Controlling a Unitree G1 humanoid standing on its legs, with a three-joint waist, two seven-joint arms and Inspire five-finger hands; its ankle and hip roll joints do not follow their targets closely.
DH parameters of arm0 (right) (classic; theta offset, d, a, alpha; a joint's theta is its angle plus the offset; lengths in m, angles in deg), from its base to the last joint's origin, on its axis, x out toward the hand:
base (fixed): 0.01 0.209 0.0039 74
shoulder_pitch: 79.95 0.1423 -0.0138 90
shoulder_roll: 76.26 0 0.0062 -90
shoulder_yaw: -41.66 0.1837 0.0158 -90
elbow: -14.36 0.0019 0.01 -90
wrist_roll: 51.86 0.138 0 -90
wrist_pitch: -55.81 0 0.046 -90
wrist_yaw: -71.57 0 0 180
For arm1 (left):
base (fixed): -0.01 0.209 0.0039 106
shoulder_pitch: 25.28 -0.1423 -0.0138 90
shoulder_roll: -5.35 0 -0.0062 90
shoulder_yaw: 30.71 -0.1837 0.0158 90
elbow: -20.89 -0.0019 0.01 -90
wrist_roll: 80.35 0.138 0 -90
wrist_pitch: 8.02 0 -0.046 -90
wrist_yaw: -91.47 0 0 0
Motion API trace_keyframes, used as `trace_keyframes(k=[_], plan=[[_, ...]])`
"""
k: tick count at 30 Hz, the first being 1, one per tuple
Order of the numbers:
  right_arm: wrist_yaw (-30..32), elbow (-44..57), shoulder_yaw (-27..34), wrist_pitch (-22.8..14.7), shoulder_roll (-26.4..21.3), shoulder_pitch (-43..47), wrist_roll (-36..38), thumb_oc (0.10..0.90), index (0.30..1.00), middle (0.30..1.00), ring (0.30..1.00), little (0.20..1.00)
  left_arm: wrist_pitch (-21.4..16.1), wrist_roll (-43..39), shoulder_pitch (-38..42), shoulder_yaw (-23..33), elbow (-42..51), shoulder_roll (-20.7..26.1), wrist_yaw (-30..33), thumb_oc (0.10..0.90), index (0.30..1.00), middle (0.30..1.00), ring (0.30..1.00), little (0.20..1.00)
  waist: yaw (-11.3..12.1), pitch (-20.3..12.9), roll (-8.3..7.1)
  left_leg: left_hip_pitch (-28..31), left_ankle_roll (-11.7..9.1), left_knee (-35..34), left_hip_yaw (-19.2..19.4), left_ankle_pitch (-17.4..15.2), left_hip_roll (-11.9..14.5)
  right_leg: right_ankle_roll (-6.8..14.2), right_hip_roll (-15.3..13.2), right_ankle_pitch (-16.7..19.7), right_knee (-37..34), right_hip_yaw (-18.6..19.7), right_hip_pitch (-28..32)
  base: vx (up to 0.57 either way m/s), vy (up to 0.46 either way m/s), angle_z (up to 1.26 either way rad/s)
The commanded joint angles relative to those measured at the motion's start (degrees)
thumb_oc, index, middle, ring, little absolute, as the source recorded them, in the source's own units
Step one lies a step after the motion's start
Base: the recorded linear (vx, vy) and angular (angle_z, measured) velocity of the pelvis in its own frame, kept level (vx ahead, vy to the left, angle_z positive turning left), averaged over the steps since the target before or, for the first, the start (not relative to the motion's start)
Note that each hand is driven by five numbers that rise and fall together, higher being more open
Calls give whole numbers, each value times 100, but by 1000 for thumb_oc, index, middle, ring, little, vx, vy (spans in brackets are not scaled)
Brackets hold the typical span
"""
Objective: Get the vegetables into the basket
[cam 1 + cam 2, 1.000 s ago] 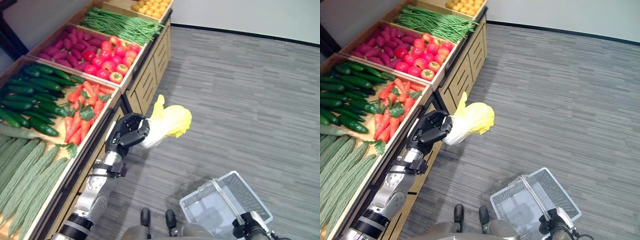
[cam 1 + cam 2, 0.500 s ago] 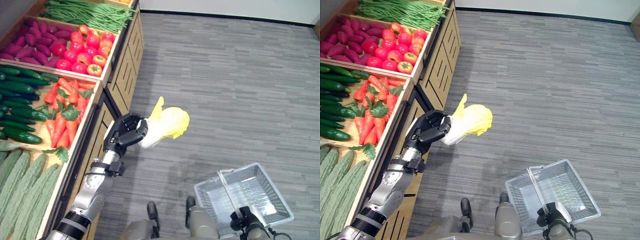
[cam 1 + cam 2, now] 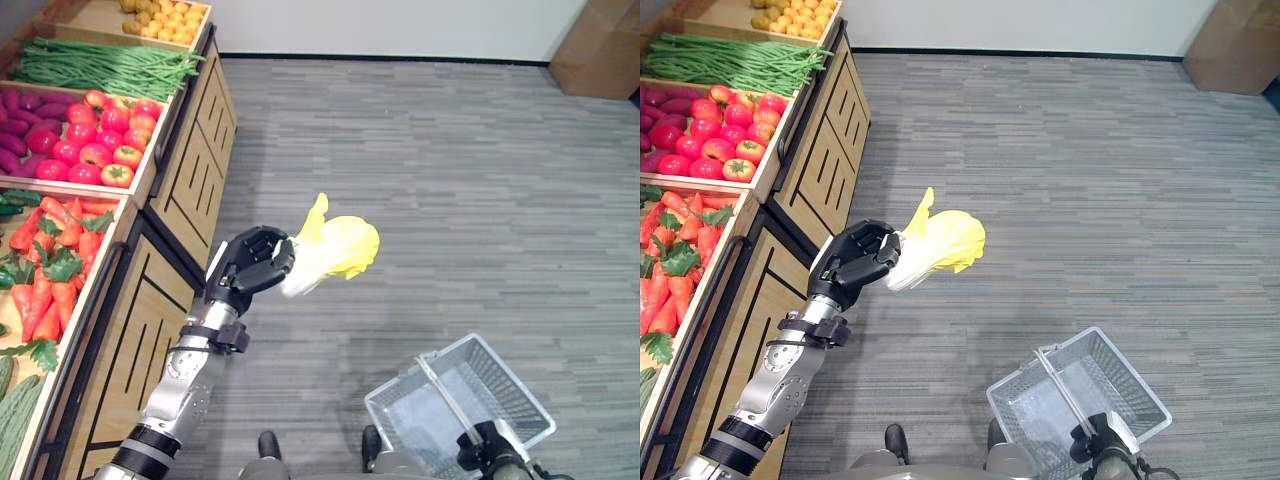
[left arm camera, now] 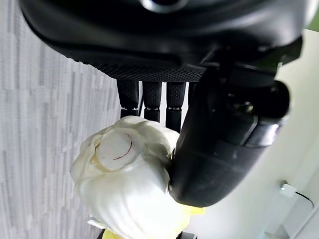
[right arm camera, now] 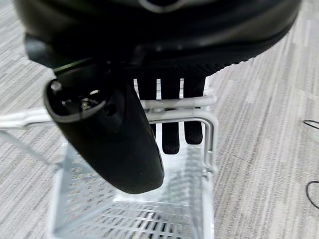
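Observation:
A pale cabbage (image 3: 335,252) with yellow-green leaves hangs over the grey floor, its white stem end (image 4: 122,167) clasped in my left hand (image 3: 250,270), whose fingers and thumb curl round it. A white wire basket (image 3: 458,410) hangs low at the lower right, with nothing inside it. My right hand (image 5: 124,119) is shut on the basket's handle (image 5: 172,109); its wrist (image 3: 1102,442) shows at the lower edge of the eye views. The cabbage is up and to the left of the basket, well apart from it.
A wooden produce stand (image 3: 175,190) runs along the left, with carrots (image 3: 50,265), tomatoes (image 3: 100,140), green beans (image 3: 100,65) and small yellow fruit (image 3: 165,18). A brown box (image 3: 600,50) stands at the far right. Grey carpet floor (image 3: 450,180) spreads between.
The camera has turned, so the stand has slid left and more floor shows. The left hand still holds the cabbage at the same height; the basket still hangs from the right hand.

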Motion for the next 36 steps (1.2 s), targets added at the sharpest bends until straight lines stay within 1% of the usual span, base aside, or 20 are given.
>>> trace_keyframes(k=[1,2,3,4,5,6,8,10,13,20,22,23,26,27,28,29,31,34,35,36], plan=[[272,206,-94,-266,-366,165,206,400,300,300,300,300,-491,-106,500,164,674,-18,-209,400,300,300,300,300,60,-84,-89,-374,-273,706,-220,-238,24,94,-193,100,239,-137,-297,-13,-182,2],[269,251,-113,-282,-415,186,198,400,300,300,300,300,-501,-111,518,140,660,-20,-219,400,300,300,300,300,67,-33,-75,-395,-299,882,-369,-261,31,60,-158,74,243,-113,-243,10,-119,-3],[283,277,-133,-288,-494,226,191,400,300,300,300,300,-508,-109,532,100,643,-28,-219,400,300,300,300,300,116,-14,-61,-460,-335,980,-683,-195,-9,34,-130,72,243,-45,-229,23,-71,-8],[330,328,-166,-291,-592,312,170,400,300,300,300,300,-516,-116,560,57,638,-32,-205,400,300,300,300,300,182,-27,-50,-550,-341,930,-1100,-160,-115,30,-131,85,215,17,-251,17,-31,-19],[330,328,-166,-291,-592,312,170,400,300,300,300,300,-516,-116,559,57,638,-32,-205,400,300,300,300,300,180,-31,-50,-554,-341,930,-1101,-159,-115,30,-131,85,215,16,-254,46,5,-36],[387,506,-218,-338,-811,400,92,400,300,300,300,300,-522,-59,540,-77,577,16,-184,400,300,300,300,300,233,-109,-13,-663,-308,531,-1507,-144,-171,76,-157,114,182,112,-264,41,14,-23],[359,510,-259,-350,-867,457,70,400,300,300,300,300,-512,-114,527,-108,559,57,-239,400,300,300,300,300,218,-158,7,-608,-267,405,-1489,-175,-179,90,-148,108,198,127,-280,45,22,-5],[380,552,-324,-352,-958,552,41,400,300,300,300,300,-502,-66,607,-247,534,118,-228,400,300,300,300,300,216,-236,39,-509,-227,195,-1475,-123,-219,103,-153,107,187,150,-272,81,76,-2],[383,662,-458,-353,-1093,781,-23,400,300,300,300,300,-467,-44,671,-500,583,259,-323,400,300,300,300,300,193,-336,53,-280,-157,-59,-1333,-135,-315,146,-213,169,121,244,-241,84,121,-4],[401,1343,-795,-401,-1359,1354,-181,400,300,300,300,300,-419,-15,681,-767,612,504,-498,400,300,300,300,300,235,-408,7,-188,-80,-158,-1067,-255,-411,278,-335,429,-154,455,-304,12,87,-26],[383,1932,-1061,-449,-1636,1777,-319,400,300,300,300,300,-414,186,805,-981,643,735,-575,400,300,300,300,300,244,-415,-22,-207,-76,-158,-1001,-290,-426,332,-379,562,-273,495,-349,-24,58,-14],[381,1936,-1060,-445,-1637,1779,-318,400,300,300,300,300,-414,187,808,-980,642,735,-574,400,300,300,300,300,245,-413,-22,-206,-75,-158,-999,-291,-427,333,-379,565,-277,497,-348,-24,39,-12],[299,2569,-1433,-504,-1899,2283,-455,400,300,300,300,300,-379,401,1065,-1355,754,1097,-737,400,300,300,300,300,240,-453,-43,-166,-83,-158,-943,-320,-425,373,-399,621,-336,514,-333,5,20,-8],[297,2572,-1431,-500,-1901,2286,-454,400,300,300,300,300,-380,400,1071,-1356,751,1096,-737,400,300,300,300,300,241,-445,-43,-161,-83,-158,-943,-321,-425,373,-399,620,-336,515,-329,10,12,-5],[231,2868,-1568,-520,-1977,2483,-446,400,300,300,300,300,-338,449,1234,-1581,838,1327,-837,400,300,300,300,300,225,-461,-40,-142,-92,-158,-942,-327,-419,370,-398,617,-342,499,-306,0,0,0],[209,2951,-1636,-535,-2020,2577,-446,400,300,300,300,300,-321,474,1323,-1695,858,1410,-887,400,300,300,300,300,211,-474,-44,-131,-101,-158,-936,-329,-412,372,-398,617,-348,496,-289,0,0,0],[191,2931,-1773,-552,-2030,2836,-390,400,300,300,300,300,-287,513,1533,-1980,890,1581,-1010,400,300,300,300,300,205,-503,-39,-114,-115,-158,-938,-336,-402,365,-392,604,-372,485,-244,0,0,0],[180,2945,-1860,-559,-1989,3067,-305,400,300,300,300,300,-285,543,1677,-2169,970,1753,-1095,400,300,300,300,300,204,-518,-33,-92,-130,-158,-929,-338,-389,366,-389,604,-391,477,-210,0,0,0],[179,2924,-1946,-568,-1963,3279,-234,400,300,300,300,300,-289,587,1780,-2325,1014,1886,-1149,400,300,300,300,300,206,-531,-17,-76,-140,-158,-931,-341,-380,360,-375,604,-400,481,-195,0,0,0],[205,2908,-1951,-574,-1898,3394,-167,400,300,300,300,300,-286,634,1825,-2417,1016,1907,-1180,400,300,300,300,300,205,-538,-8,-66,-146,-158,-925,-343,-371,365,-374,605,-400,481,-192,0,0,0]])
